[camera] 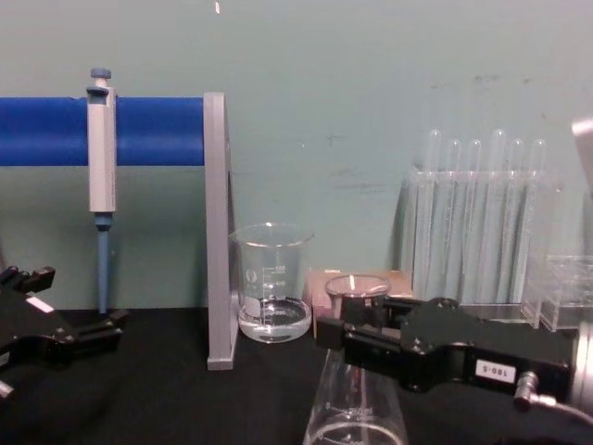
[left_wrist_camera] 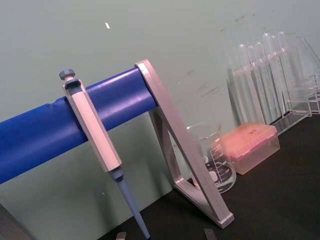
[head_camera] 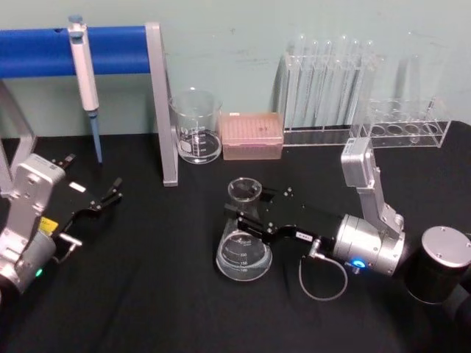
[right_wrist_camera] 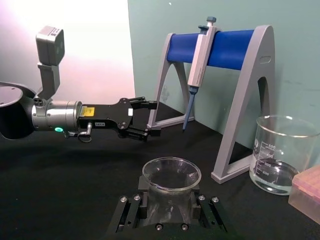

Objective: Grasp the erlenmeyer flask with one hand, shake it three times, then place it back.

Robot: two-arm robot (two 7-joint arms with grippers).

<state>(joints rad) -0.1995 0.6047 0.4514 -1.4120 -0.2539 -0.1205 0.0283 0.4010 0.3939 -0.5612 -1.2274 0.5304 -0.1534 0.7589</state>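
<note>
Head view: right gripper [head_camera: 248, 214] around flask [head_camera: 243, 255]

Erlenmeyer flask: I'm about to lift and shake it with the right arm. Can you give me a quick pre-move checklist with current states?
1. Right gripper sits around the neck of the erlenmeyer flask, below the rim: ok.
2. Jaws closed on the neck: ok, they appear to press the glass on both sides.
3. Flask base resting on the table: cannot tell.
4. Beaker and pink tip box stand behind the flask, apart from it: ok.
5. Left gripper open at the far left, away from the flask: ok.
</note>
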